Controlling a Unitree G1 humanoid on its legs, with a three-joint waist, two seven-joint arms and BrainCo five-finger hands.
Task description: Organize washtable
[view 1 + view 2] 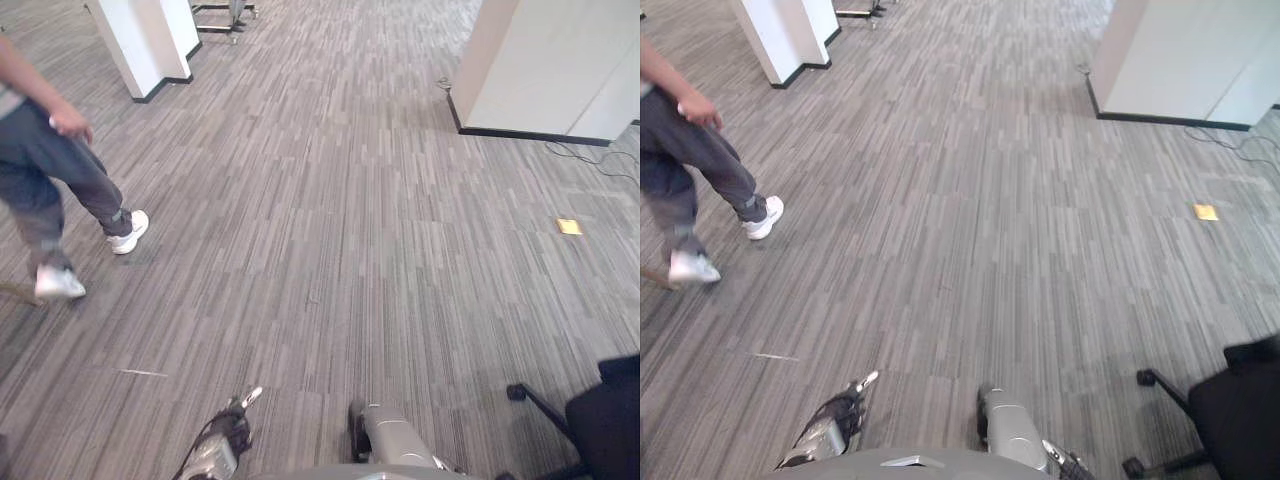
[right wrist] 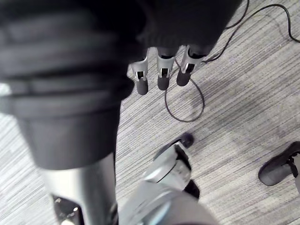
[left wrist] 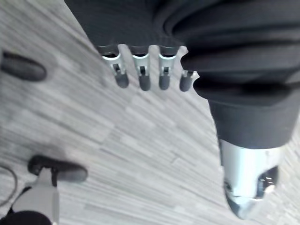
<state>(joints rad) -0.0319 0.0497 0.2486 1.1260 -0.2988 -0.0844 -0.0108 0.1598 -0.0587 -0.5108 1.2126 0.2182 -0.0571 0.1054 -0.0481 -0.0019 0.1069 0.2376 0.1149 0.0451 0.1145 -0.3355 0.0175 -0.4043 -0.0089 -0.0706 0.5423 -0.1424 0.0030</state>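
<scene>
the robot's left hand hangs over grey striped carpet floor, fingers straight and relaxed, holding nothing. its right hand hangs likewise, loose and empty. no washtable or counter lies near either hand, so how far the organizing has got cannot be judged. well ahead of the left hand a person in dark trousers and white shoes walks; beyond the right hand, a black office chair and a small yellow floor plate.

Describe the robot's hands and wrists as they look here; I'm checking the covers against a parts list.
The left hand has a row of silver fingers with dark rounded tips, emerging from a dark ribbed cover over its back and wrist. The right hand looks the same: silver fingers, dark tips, dark ribbed cover. A silver-grey thumb with a glossy tip sits apart from each row.
</scene>
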